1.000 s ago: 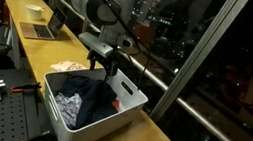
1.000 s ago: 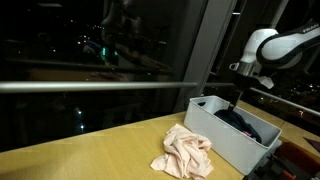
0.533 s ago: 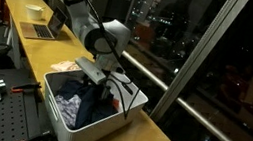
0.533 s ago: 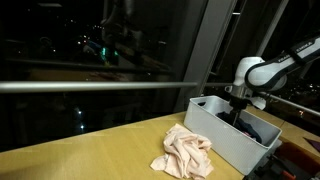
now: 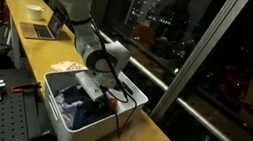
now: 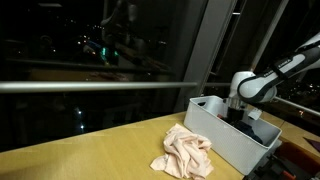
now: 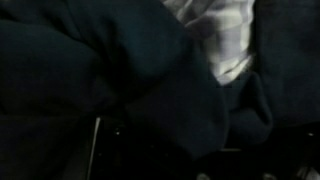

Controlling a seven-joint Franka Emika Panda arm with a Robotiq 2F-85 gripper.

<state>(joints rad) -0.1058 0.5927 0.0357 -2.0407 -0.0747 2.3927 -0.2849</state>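
Navy cloth (image 7: 110,80) fills nearly the whole wrist view, bunched in soft folds, with a pale checked scrap (image 7: 225,40) showing past it near the top; dark finger parts show along the bottom. In an exterior view the gripper (image 5: 101,85) is sunk into the heap inside the white bin (image 5: 108,128), right on this dark garment. Its jaws stand a little over half open and are closing; I cannot tell whether any fabric is caught between them. The garment looks light, limp and neither slippery nor fragile. It should drape and drag its neighbours along, so a pinch on a raised fold at the top of the heap seems a better hold than a flat stretch. The bin stands on the bench (image 6: 80,160), its far wall close to the window-side edge. Just beside the bin, on the bare wood, lies a crumpled peach cloth (image 6: 185,152). Farther along the bench, well apart, sit a laptop (image 5: 42,30) and a pale bowl (image 5: 34,10)
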